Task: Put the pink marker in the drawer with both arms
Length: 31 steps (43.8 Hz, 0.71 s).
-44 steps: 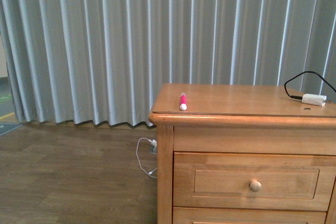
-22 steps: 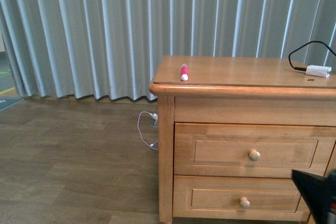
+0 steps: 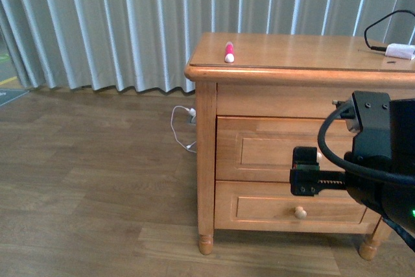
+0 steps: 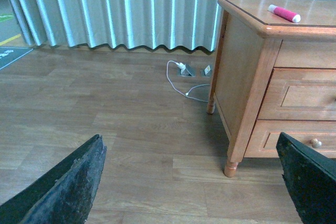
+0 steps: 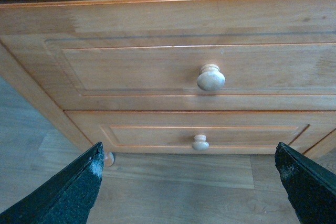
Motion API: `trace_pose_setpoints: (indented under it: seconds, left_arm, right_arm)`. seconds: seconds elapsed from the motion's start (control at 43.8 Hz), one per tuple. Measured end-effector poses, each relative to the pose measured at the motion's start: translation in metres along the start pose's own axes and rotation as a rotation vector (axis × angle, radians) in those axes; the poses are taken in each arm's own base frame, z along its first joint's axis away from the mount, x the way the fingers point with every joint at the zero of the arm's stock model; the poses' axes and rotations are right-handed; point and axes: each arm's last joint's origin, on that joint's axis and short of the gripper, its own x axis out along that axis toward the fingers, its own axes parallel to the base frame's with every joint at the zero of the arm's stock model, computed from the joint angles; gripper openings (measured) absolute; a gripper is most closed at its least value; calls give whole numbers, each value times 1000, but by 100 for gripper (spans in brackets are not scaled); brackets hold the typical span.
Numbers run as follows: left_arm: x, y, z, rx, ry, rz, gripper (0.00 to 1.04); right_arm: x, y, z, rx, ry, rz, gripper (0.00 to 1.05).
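- Front view: pink marker (image 3: 228, 52) flat on the cabinet top (image 3: 292, 56), near its left front corner, white end toward the front edge; well apart from both grippers, untouched.
- Drawer (image 3: 259, 150) fully shut, so no place yet for the marker; opening judged the step in hand, picking after it.
- Right gripper (image 3: 305, 172) raised in front of the drawer's face, just beside its round pale knob (image 5: 210, 77) and above the lower drawer (image 3: 259, 209); judged a line-up for a pull on that knob.
- Right wrist view: black fingers (image 5: 52, 203) spread wide, holding nothing; knob within the gap between them, no contact visible.
- Left gripper (image 4: 189, 145) low over the wooden floor (image 4: 105, 103), off the cabinet's left side; fingers (image 4: 58, 192) likewise far apart and empty, probably parked there ahead of the marker pick.
- Left wrist view angled toward the cabinet corner, marker in sight on top, handy for a later reach.
- White adapter (image 3: 401, 50) with black cable (image 3: 379, 24) at the far right of the top, well apart from the marker; no part in the task.
- No brand, label or readable writing on cabinet, marker or arm; only a small green light (image 3: 413, 213) on the right arm, and a mat (image 4: 11, 54) at the far left with pale marks too small to read.
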Motion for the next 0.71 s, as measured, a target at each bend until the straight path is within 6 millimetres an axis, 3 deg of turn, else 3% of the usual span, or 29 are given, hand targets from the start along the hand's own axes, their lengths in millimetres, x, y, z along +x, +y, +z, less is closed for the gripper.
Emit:
trace_pose_setpoints:
  seconds: [0.228, 0.707]
  left_arm:
    - [0, 0, 0, 0, 0, 0, 99]
    - [0, 0, 0, 0, 0, 0, 99]
  right_arm:
    - [46, 0, -2, -1, 10, -27, 96]
    - [99, 0, 4, -32, -11, -41, 96]
